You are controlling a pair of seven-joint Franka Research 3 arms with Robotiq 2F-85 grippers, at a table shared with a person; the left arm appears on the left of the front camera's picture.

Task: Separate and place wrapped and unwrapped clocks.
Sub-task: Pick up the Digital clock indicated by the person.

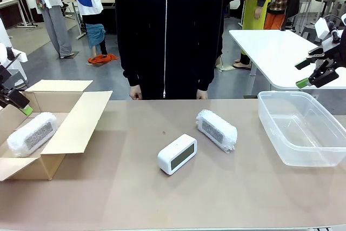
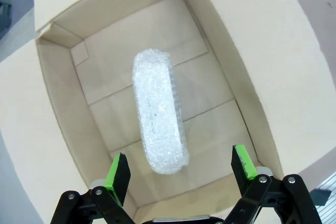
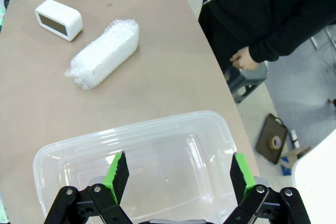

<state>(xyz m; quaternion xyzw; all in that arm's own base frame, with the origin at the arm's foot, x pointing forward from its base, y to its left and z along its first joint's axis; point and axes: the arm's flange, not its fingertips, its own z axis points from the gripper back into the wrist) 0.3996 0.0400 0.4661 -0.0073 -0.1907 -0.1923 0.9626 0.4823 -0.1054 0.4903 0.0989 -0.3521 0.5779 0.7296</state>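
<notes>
While one wrapped clock [image 2: 159, 111] lies in the box [image 2: 63, 93], marks under wrap too blurry to read, 2nd wrapped clock [image 1: 217, 129] & bare clock [image 1: 177, 154] sit near each other mid table [image 1: 135, 193]. L gripper [image 2: 180, 166] fingers spread wide over box; R gripper [image 3: 178, 174] same, empty, over tub [image 3: 131, 127].

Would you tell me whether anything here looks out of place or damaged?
Nothing looks damaged or spilled. A wrapped clock and the bare clock lie askew mid-table, unsorted; the second wrapped clock lies in the box.
</notes>
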